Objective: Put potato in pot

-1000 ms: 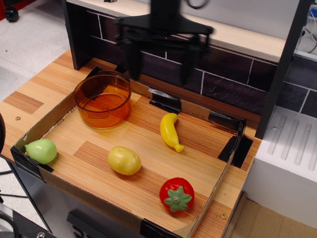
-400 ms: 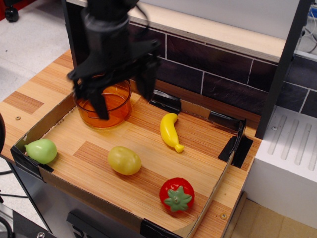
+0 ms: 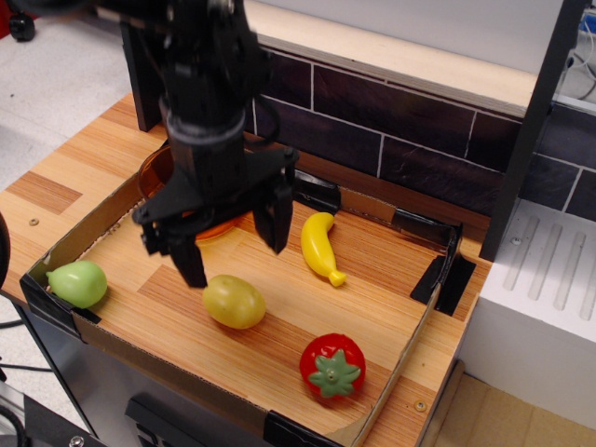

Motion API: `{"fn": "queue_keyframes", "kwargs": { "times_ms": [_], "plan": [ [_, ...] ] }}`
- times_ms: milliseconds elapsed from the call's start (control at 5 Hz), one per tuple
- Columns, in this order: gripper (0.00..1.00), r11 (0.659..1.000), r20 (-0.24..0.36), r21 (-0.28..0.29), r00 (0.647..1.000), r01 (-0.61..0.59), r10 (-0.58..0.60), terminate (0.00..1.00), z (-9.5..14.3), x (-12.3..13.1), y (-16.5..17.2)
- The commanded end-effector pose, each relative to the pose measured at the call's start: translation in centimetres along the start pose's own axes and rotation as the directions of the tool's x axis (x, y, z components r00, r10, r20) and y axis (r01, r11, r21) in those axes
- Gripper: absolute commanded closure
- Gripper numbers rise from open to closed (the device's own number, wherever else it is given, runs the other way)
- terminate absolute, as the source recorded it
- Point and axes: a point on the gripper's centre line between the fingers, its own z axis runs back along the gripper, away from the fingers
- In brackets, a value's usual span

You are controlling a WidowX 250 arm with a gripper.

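Observation.image view, and the potato (image 3: 234, 301) sits on the wood-grain floor of the shallow cardboard tray (image 3: 386, 372), toward the front and a little left of centre, lying on its side with nothing touching it. Right above it hangs the black gripper (image 3: 233, 240), jaws spread wide: the left-hand finger in this view comes down just beside the potato's upper left edge, the other finger ends higher, above and to the right of it. Nothing is between the fingers; the potato lies below the gap, not clasped. The dark arm rises from the gripper toward the top left and covers much of what lies behind.

Behind the gripper, the pot (image 3: 156, 168) stands at the back left of the tray, mostly hidden by the arm; only a slice of its amber rim and wall shows at the left, plus a patch of orange between the fingers. Whether anything lies inside it cannot be told from here.

Further out, a yellow banana (image 3: 319, 246) lies right of the gripper, tip pointing to the front right. A red strawberry (image 3: 332, 365) with a green leafy cap rests near the front right. A light green pear (image 3: 77, 283) sits in the front left corner against the tray's edge.
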Motion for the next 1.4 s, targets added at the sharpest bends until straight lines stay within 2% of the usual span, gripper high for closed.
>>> {"fn": "queue_keyframes", "kwargs": {
  "times_ms": [0,200,400,600,800,1000,1200],
  "plan": [
    [0.00,1.000,0.030,0.007,1.000,-0.008,0.007,0.00,-2.5,-0.3,-0.6],
    [0.00,1.000,0.037,0.025,0.999,-0.004,0.003,0.00,-3.6,-0.1,-0.7],
    [0.00,0.997,0.027,0.070,0.999,0.033,-0.035,0.00,-5.0,-0.5,-0.5],
    [1.00,0.996,0.027,0.065,0.997,0.066,-0.068,0.00,-5.1,-0.9,-0.1],
    [1.00,0.994,-0.018,0.053,0.995,0.095,-0.094,0.00,-4.2,-0.8,0.0],
    [1.00,0.997,-0.036,0.012,0.997,0.070,-0.070,0.00,-1.7,-0.2,0.0],
    [1.00,0.999,-0.061,-0.050,0.998,0.021,-0.024,0.00,1.6,1.9,-0.5]
  ]
}}
